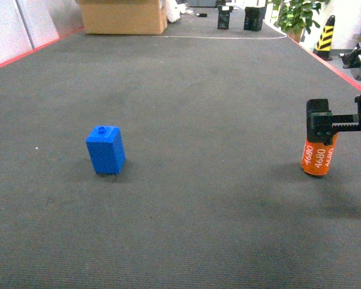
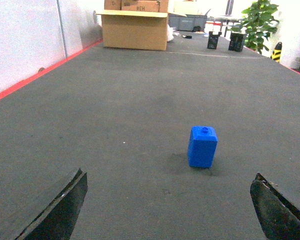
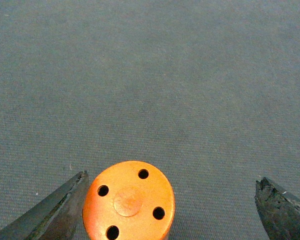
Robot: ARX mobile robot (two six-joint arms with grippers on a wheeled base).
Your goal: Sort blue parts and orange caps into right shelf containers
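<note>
Dark grey carpeted floor [image 1: 186, 96], edged with red lines along the left and right sides. Left gripper [image 2: 170, 210] seen only from its own wrist camera: jaws spread wide, dark fingertips [image 2: 65, 205] at the bottom corners of that view, nothing between them, hovering low over the floor. Ahead of it and slightly right of its centre line, one blue part [image 2: 202, 146], upright, stud on top, well apart from the fingers. From the head view, same blue part [image 1: 106, 150] standing left of centre, alone on the floor, far from both red edges. Further right, near the right red edge, an orange cap [image 1: 317, 158] upright on the floor with white "4680" on its side. Right gripper [image 1: 320, 123] directly above and around the cap's upper part. From the right wrist view, cap top [image 3: 129, 201] with four small holes, sitting off-centre between wide-spread jaws: just beside the left fingertip [image 3: 60, 210], possibly touching, well apart from the other. Not clamped. At the far end of the floor, a cardboard box [image 1: 123, 16] toward the far left corner, two dark small objects [image 1: 239, 18] near the far middle, a potted plant [image 1: 298, 15] and a yellow-black striped cone [image 1: 325, 33] toward the far right corner.
</note>
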